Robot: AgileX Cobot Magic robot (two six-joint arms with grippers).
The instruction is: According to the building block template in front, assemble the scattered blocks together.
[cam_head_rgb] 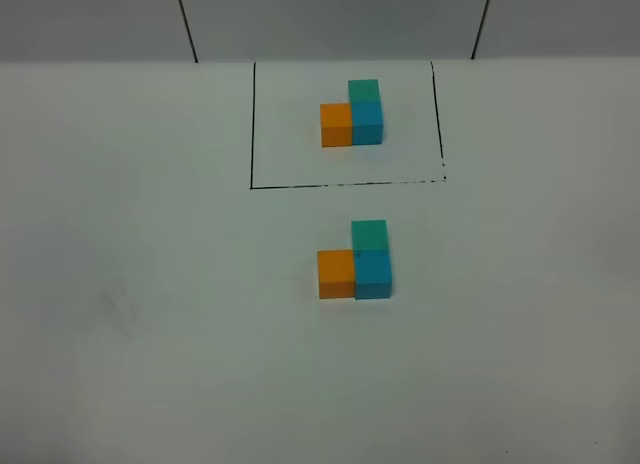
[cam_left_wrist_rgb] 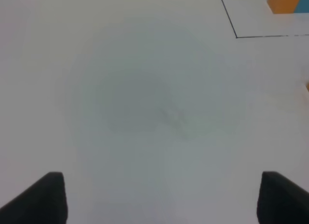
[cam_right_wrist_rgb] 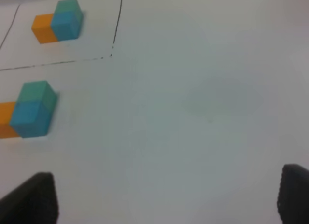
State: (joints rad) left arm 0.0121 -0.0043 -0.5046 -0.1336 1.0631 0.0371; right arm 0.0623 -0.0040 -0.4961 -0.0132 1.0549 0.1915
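1. Nearest the robot, on the white table, nothing lies; in the high view we see neither arm nor gripper.
2. Further out, at mid-table, stand the scattered blocks, now gathered: the orange cube touches the blue cube on its right, and the green cube sits against the back of the blue one.
3. Farthest away is the building block template, three cubes in the same layout, inside a thin black rectangle drawn on the table.
4. We judge the build finished, since it matches the template cube for cube. What remains is to pull clear. To do that well we keep both arms wide of the cubes, which rest loose on the table and would shift at a brush.
5. The left gripper is released: its two dark fingertips stand far apart over bare table, with nothing between them.
6. The right gripper is likewise spread wide and empty, with the built group well off to one side.
7. Only the wrist views show the grippers at all. The right wrist view shows both groups from the side, making the green cube's place behind the blue one plain; the left wrist view catches only a corner of the rectangle and the template's orange and blue edge. Only the high view shows both layouts whole for comparison.
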